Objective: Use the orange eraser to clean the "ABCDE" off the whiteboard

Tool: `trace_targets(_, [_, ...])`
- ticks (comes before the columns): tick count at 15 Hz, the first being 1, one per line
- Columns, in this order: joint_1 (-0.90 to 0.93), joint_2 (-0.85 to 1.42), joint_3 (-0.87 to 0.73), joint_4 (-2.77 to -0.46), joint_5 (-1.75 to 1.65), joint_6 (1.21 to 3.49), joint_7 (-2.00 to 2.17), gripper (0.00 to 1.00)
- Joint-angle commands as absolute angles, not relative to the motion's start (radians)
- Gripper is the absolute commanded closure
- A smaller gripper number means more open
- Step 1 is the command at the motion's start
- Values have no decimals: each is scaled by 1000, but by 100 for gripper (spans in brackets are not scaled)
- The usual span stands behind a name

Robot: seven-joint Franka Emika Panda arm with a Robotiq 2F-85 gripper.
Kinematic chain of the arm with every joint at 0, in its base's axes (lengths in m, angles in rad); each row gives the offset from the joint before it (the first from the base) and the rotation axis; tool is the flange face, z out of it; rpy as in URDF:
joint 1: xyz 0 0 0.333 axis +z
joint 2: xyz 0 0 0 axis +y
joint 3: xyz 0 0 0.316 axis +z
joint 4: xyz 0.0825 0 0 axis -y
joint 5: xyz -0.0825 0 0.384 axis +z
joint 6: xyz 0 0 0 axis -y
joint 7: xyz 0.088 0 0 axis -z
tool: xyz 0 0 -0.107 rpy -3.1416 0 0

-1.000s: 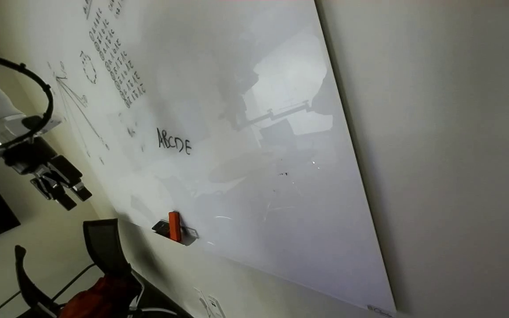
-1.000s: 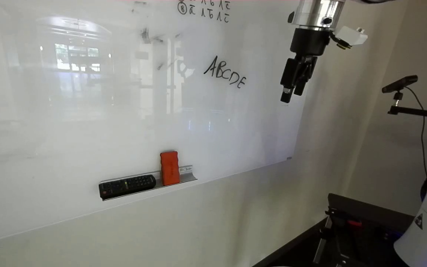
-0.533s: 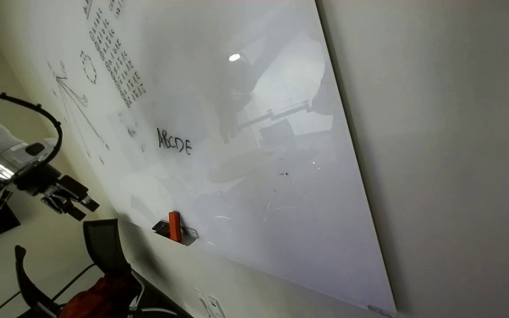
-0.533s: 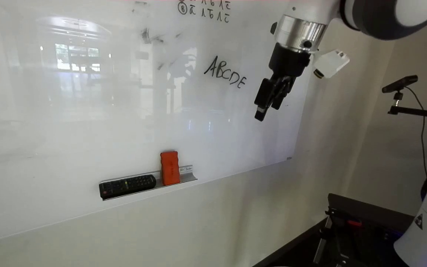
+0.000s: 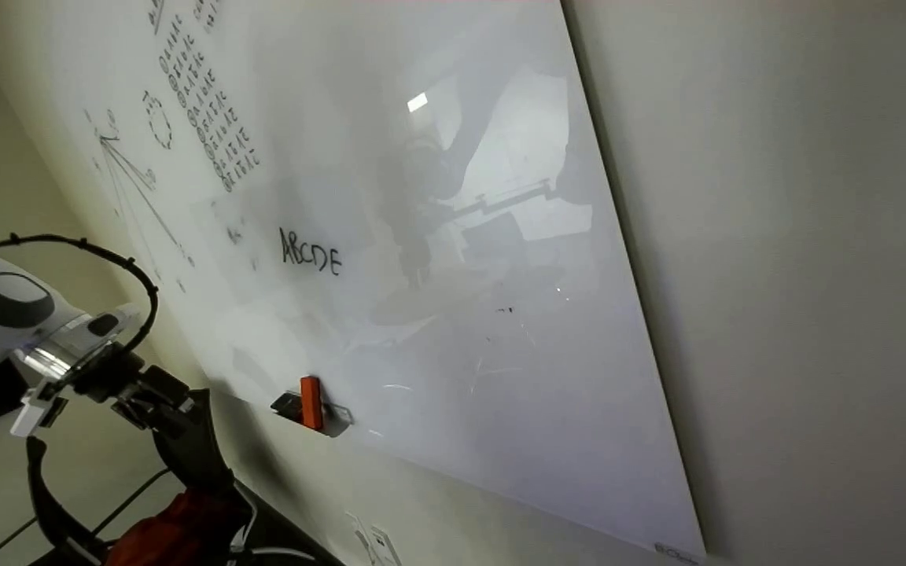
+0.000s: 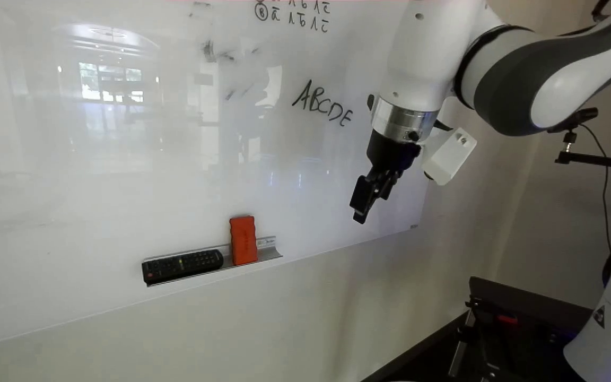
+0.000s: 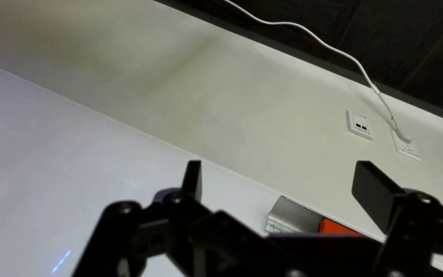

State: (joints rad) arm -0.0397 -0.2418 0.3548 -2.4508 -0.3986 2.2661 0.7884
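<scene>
The orange eraser stands upright in a small metal tray [image 6: 269,250] at the whiteboard's lower edge; it shows in both exterior views [image 5: 311,402] [image 6: 243,240]. In the wrist view only part of the eraser [image 7: 336,227] shows; the gripper's body hides the rest. The dark "ABCDE" is on the whiteboard [image 5: 453,424] [image 6: 98,212] above the tray, in both exterior views [image 5: 310,251] [image 6: 322,104], and is out of the wrist view. My gripper [image 6: 370,207] [image 5: 174,417] [image 7: 279,175] is open and empty, pointing down, apart from the eraser, to its upper right in an exterior view.
A black remote [image 6: 182,265] lies in the tray beside the eraser. Rows of other writing [image 5: 213,118] are higher on the board. A dark chair [image 5: 193,456] stands behind the gripper. A wall box [image 7: 360,124] and a white cable [image 7: 302,29] are below the board.
The arm has moved down, and its gripper has come lower, towards the height of the tray. The eraser, the remote and the "ABCDE" have not changed.
</scene>
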Motion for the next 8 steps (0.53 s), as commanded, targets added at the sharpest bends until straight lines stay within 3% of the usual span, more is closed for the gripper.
trace_targets(1, [5,-236,311,-2449,-409,2261,795,0])
trace_targets(8, [1,-164,362,-2435,-618,2306,996,0])
